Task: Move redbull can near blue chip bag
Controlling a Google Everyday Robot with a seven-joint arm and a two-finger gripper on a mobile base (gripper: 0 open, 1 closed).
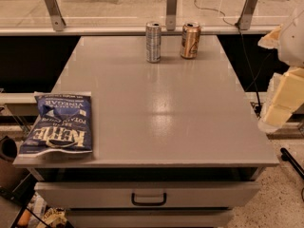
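1. The step in hand looks like the approach. The redbull can (pixel 153 42) stands upright and untouched at the far edge of the table (pixel 156 127), so none of the carrying is done.
2. The gripper (pixel 280 103) hangs off the table's right side, well to the right of the redbull can and nearer the camera than it. Only cream-coloured parts of the arm show there, at the edge of the view. The gripper is fully open.
3. The redbull can and the gripper are well apart, and the can stands free.
4. The gold can (pixel 190 40) stands upright just to the right of the redbull can, near it but not touching. It is on the gripper's side, so a straight reach from the right would probably meet it first.
5. The blue chip bag (pixel 59 122) lies flat, well to the left of the redbull can and much nearer the camera, at the table's front left corner.
6. The next move calls for a long reach to the far edge. The gripper should probably come at the redbull can from above or from the front, to keep clear of the gold can. After that, the can needs a firm hold on its body, a lift, and a diagonal carry to set it upright beside the bag, not on it.
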